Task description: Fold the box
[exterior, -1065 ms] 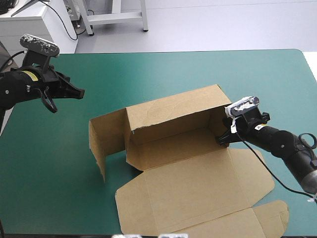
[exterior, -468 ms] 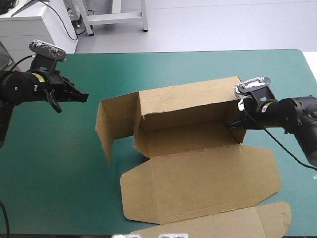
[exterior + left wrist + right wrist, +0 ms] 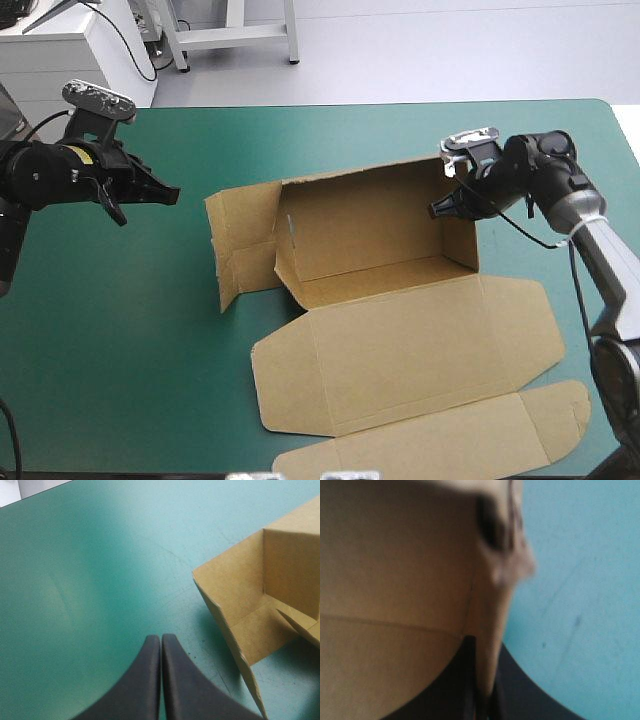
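A: How far is the box (image 3: 390, 300)?
B: Mid-frame on the counter (image 3: 300, 130), back wall up, lid still flat. Right end effector (image 3: 437, 210) pinches its right wall; left end effector (image 3: 170, 193), pressed together, hangs apart.

The box (image 3: 400, 330) is matt brown board, rough at its cut edges. The teal-green cover (image 3: 120, 330) looks smooth and faintly scuffed. The left gripper's (image 3: 161, 638) black fingers (image 3: 145, 680) are smooth and dull.
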### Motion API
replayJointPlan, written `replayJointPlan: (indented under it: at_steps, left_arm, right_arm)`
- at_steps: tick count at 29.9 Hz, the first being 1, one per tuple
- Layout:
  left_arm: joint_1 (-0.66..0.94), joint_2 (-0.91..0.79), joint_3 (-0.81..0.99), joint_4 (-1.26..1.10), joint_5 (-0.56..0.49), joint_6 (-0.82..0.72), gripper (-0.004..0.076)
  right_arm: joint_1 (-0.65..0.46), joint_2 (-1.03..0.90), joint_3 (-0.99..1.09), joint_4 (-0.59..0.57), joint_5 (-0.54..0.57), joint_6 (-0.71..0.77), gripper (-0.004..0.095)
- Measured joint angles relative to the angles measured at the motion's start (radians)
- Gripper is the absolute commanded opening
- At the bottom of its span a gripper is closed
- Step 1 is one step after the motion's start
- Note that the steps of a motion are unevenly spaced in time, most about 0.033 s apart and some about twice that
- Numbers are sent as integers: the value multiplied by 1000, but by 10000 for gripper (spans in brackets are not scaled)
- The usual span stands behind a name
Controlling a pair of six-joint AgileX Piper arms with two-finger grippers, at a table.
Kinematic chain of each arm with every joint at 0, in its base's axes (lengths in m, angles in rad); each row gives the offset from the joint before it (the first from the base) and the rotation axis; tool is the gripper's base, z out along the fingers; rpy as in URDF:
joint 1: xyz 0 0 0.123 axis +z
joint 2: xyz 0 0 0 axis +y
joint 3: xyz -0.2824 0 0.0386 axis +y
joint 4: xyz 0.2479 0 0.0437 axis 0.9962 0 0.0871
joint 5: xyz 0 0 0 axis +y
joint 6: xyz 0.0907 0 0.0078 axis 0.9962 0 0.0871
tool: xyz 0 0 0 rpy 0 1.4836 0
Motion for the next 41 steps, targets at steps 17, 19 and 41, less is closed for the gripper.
replayJointPlan:
  at_steps: [17, 19, 41]
  left_arm:
    - [0, 0, 0, 0, 55, 0, -8]
    - [0, 0, 0, 0, 56, 0, -8]
    - [0, 0, 0, 87, 93, -117, -8]
  right_arm:
    - [0, 207, -232, 12, 60, -7, 619]
    - [0, 207, -259, 12, 87, -8, 619]
    - [0, 308, -398, -12, 229, -15, 619]
